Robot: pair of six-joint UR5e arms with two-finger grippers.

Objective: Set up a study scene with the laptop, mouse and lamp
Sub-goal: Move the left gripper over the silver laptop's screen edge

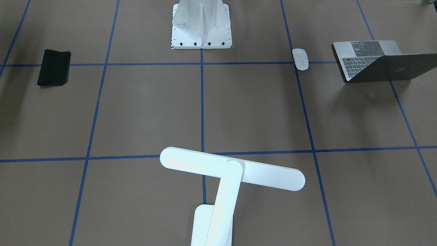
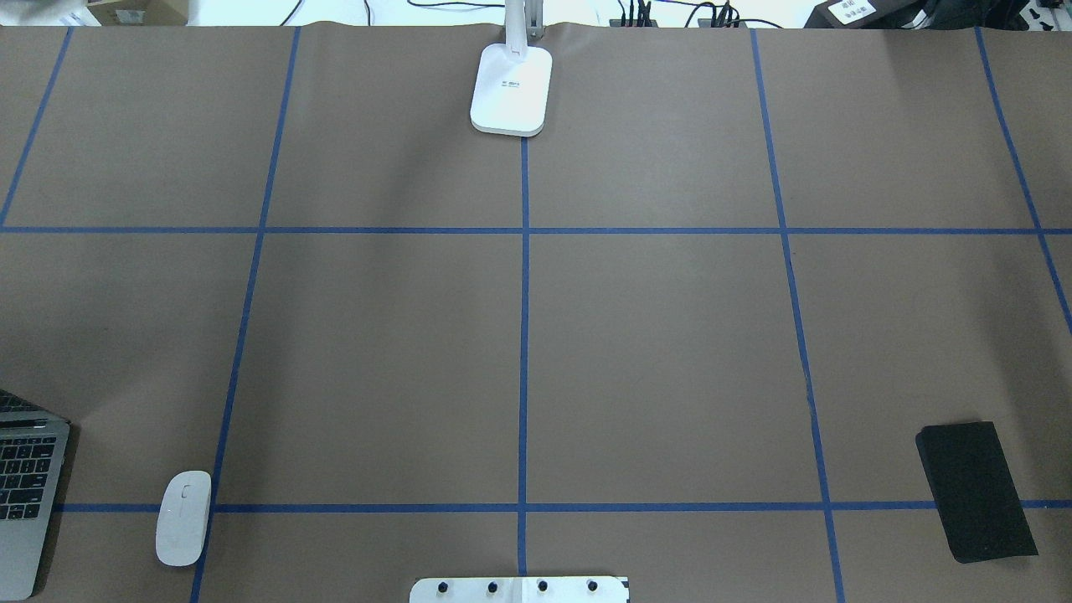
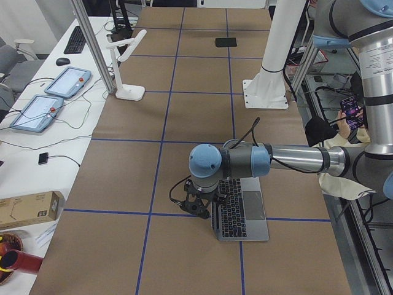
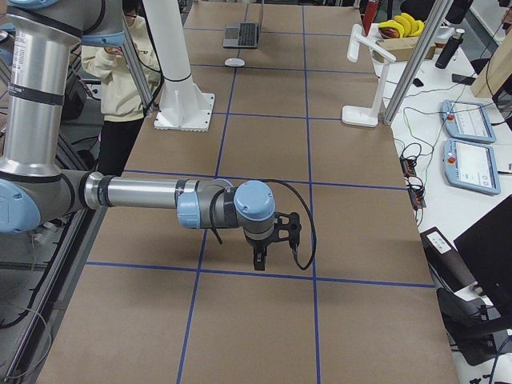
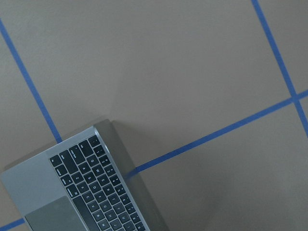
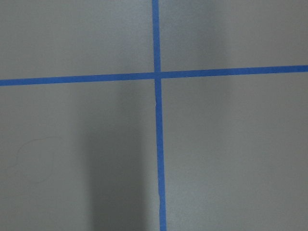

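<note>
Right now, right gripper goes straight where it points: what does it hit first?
Probably just the table by a blue tape crossing; the right gripper points straight down, nothing else shows beneath it.

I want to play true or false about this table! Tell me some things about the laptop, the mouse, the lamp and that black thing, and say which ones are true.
1. The laptop is open. True.
2. The mouse sits on top of the laptop. False: it lies on the table beside the laptop, with a gap between them.
3. The lamp is lying on its side. False: it stands upright on its base.
4. The black pad is at the opposite end of the table from the laptop. True.
5. The mouse is black. False: it is white.
</note>
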